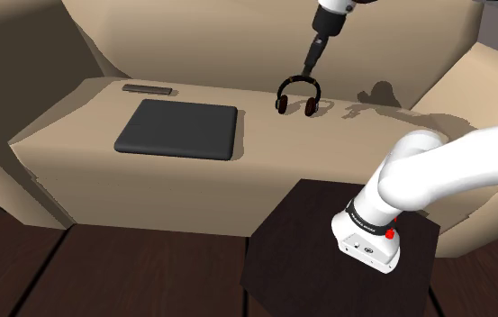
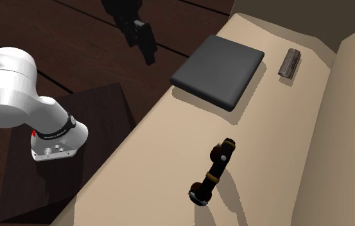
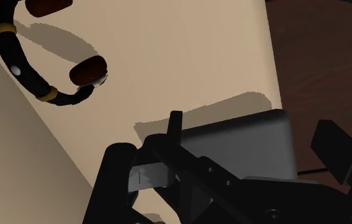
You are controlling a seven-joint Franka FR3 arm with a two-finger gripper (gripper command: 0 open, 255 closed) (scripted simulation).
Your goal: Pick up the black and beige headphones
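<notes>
The headphones [image 1: 298,97] have a black band with beige rings and dark reddish-brown ear pads. They rest on the beige seat [image 1: 328,144], band arching upward, also seen in the second exterior view as headphones [image 2: 213,170]. My black gripper [image 1: 310,65] hangs high up and well away from the band, not touching it. In the wrist view the headphones [image 3: 21,60] lie well off to one side of the gripper [image 3: 225,143], whose fingers [image 3: 114,172] stand apart with nothing between them. The gripper [image 2: 145,45] appears over the dark floor in the second exterior view.
A flat dark grey pad [image 1: 177,128] lies on the seat toward the shoulder view's left, with a small dark remote-like bar [image 1: 148,88] behind it. The beige backrest [image 1: 238,36] rises behind. The dark stand [image 1: 328,252] sits on a wooden floor [image 1: 103,270].
</notes>
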